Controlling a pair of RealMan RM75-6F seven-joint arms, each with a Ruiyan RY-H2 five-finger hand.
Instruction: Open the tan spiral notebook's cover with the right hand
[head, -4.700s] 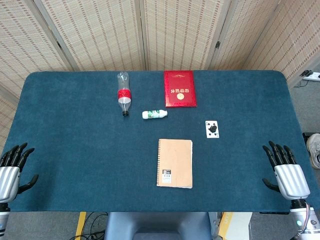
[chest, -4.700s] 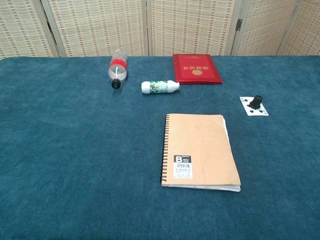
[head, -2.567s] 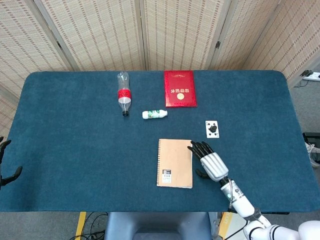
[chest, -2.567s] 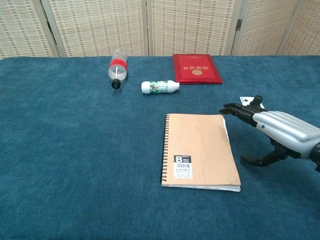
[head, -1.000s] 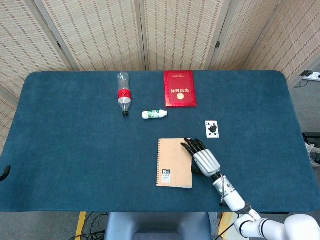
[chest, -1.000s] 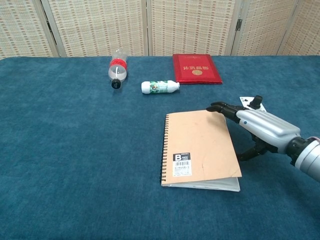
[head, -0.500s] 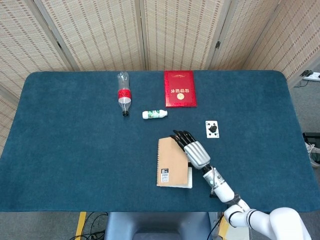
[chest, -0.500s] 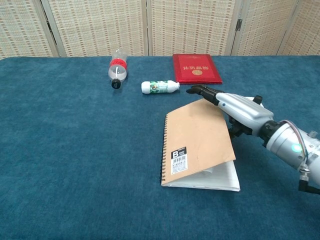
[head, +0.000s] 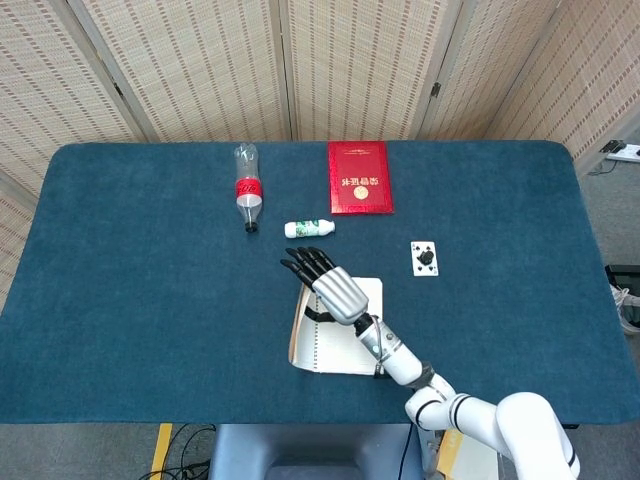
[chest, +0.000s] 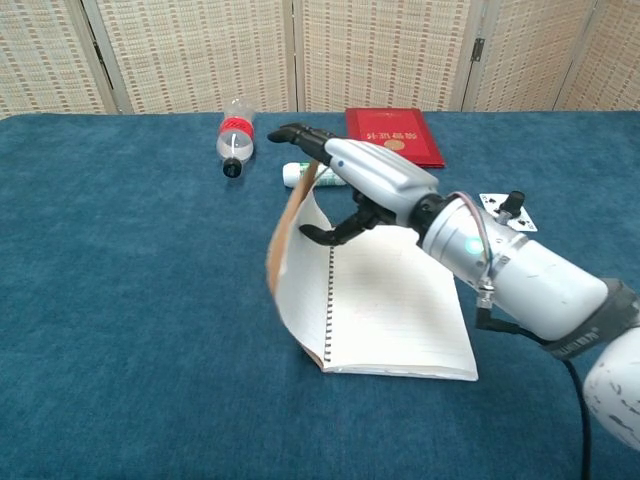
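Swung past upright, one tan notebook cover (chest: 290, 235) rides the right hand (chest: 372, 178), fingers extended, thumb underneath; two bottles (head: 247, 187) beyond, one partly hidden.

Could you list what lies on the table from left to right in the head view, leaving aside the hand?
Clear plastic bottle → small white bottle → red booklet → playing card. The notebook overlaps the white bottle and booklet in that order, so it is omitted.
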